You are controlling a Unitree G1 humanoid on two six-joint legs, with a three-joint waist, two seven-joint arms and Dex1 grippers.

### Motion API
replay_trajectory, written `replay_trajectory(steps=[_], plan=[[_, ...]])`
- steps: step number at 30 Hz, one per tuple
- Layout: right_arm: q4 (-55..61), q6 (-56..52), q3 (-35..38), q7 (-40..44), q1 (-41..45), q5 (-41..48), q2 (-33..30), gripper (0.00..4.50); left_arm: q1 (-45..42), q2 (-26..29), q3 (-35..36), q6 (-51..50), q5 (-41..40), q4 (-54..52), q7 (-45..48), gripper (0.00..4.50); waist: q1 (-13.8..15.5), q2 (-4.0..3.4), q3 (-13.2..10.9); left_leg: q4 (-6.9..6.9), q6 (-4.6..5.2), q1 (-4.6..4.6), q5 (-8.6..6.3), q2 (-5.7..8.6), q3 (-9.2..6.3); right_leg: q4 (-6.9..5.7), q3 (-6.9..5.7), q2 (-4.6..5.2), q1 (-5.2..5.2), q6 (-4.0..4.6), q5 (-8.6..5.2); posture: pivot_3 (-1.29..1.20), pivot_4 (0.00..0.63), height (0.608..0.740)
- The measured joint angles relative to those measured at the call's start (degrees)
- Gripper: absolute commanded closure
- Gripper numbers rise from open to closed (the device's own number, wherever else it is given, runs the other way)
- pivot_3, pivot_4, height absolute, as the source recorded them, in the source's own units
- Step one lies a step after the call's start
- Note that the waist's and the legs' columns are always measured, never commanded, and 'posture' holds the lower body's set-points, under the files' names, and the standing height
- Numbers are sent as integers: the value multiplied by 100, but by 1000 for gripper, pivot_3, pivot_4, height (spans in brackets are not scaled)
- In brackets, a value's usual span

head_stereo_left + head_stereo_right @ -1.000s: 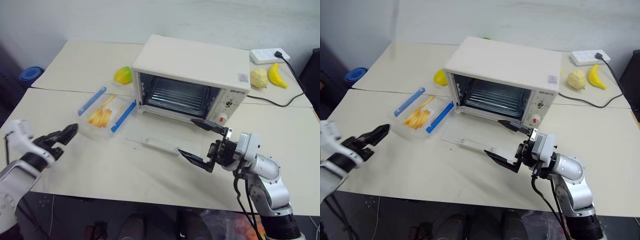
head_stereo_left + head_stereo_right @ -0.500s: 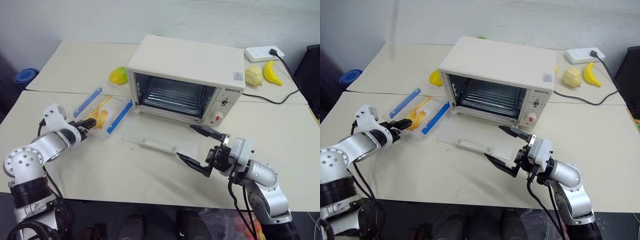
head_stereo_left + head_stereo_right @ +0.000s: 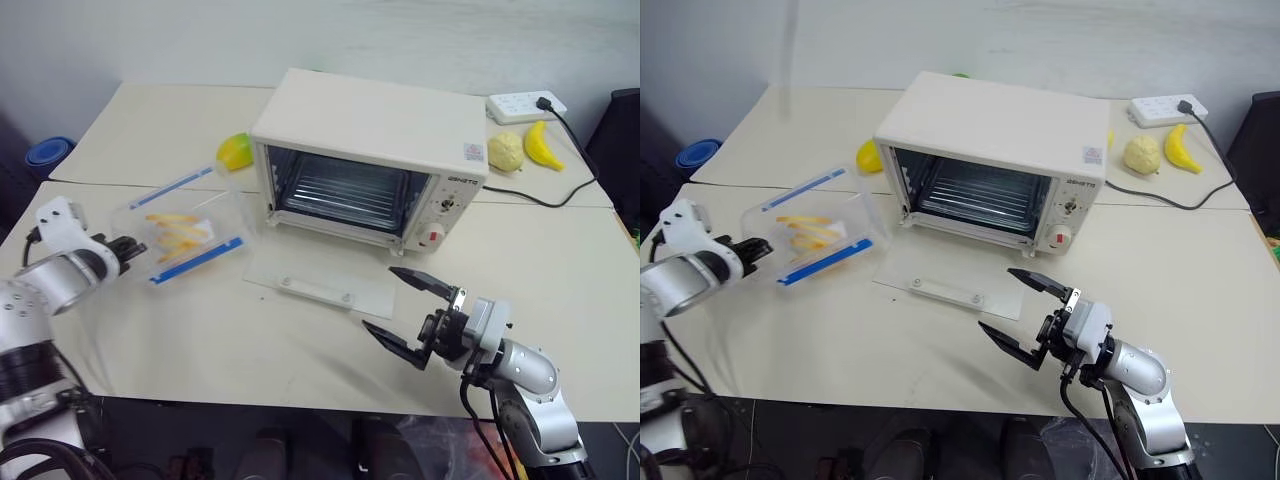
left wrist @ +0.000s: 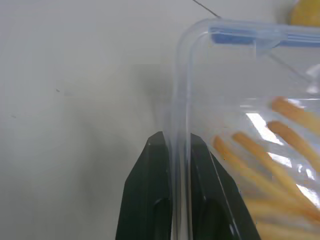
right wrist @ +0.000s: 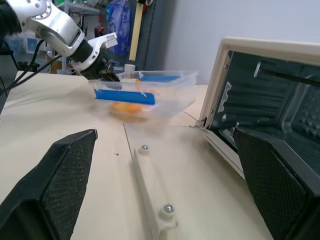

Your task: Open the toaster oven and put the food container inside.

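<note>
Only text: a short dark brand word on the toaster oven [image 3: 372, 150] front panel, above the knobs, too small to make out w/ certainty. Small red-and-white sticker [image 3: 473, 152] on its top front corner, print illegible. Nothing else readable anywhere.

Left claw [image 4: 177, 150] clamped, right claw [image 3: 410, 309] agape.
</note>
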State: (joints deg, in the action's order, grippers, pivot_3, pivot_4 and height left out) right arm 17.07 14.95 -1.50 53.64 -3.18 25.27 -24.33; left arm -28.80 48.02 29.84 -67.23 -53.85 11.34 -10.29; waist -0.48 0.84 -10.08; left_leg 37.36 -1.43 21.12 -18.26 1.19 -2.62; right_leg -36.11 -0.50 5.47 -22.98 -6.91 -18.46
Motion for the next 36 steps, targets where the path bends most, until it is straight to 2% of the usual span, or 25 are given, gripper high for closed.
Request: replay_trajectory(steps=[1,4,8,14,17,22,26,28,34,35,36], plan=[[-55,5,2,37,-3,6,-23,0,-17,404,-198,-46,108,120,508,4497,3,0,0,-2,0,2,0,1,3,2,1,2,-5,1,-1,0,150,740],[-136,3,13,117,-17,18,-116,0,-210,1112,-823,-34,461,191,1657,4497,39,-3,-1,-4,3,3,1,-5,4,5,6,12,-4,2,-1,0,150,740],[-168,-6,93,135,-56,20,-229,0,-931,1258,-1586,-298,583,140,2789,4497,134,-3,-2,4,12,7,4,1,-4,8,2,24,7,-1,1,0,150,740],[-191,-37,301,126,-296,39,-373,0,-2201,680,-2712,-747,940,-244,3246,4497,152,-2,-2,2,12,8,4,5,1,-16,7,11,6,-3,2,0,150,740],[-182,-40,468,52,-589,46,-409,0,-2603,-40,-3024,-783,1180,-310,3235,4497,141,-2,-2,5,12,9,4,11,5,-29,10,8,1,-3,2,0,150,740],[-117,-28,690,-270,-981,-49,-403,0,-2638,-1083,-3327,-754,1572,-409,3019,4497,54,1,-4,14,12,10,5,10,12,-39,17,3,-4,-4,2,0,150,740],[133,-32,706,-474,-1208,-123,-378,0,-2667,-1352,-3460,-494,1882,-367,3041,4497,19,1,-4,8,9,7,5,11,14,-52,42,-4,-27,-4,2,0,150,740],[379,-97,705,-609,-1305,-127,-376,0,-2727,-1442,-3458,-394,2062,-190,3039,3795,32,1,-4,10,9,9,5,11,18,-57,50,-3,-36,-4,1,0,150,740],[1083,-573,662,-1040,-1338,-129,-378,0,-2869,-1767,-3038,-489,2211,63,3050,2126,56,1,-4,21,10,14,5,9,17,-57,55,1,-38,-4,1,0,150,740],[1191,-667,628,-1090,-1333,-129,-378,0,-2869,-1773,-2982,-547,2206,62,3064,1871,55,1,-4,21,10,15,4,9,16,-64,54,1,-38,-4,1,0,150,740],[1285,-774,604,-1132,-1322,-128,-379,0,-2864,-1769,-2907,-588,2200,61,3116,1871,54,2,-4,21,10,15,5,9,16,-72,55,1,-40,-4,1,0,150,740]])
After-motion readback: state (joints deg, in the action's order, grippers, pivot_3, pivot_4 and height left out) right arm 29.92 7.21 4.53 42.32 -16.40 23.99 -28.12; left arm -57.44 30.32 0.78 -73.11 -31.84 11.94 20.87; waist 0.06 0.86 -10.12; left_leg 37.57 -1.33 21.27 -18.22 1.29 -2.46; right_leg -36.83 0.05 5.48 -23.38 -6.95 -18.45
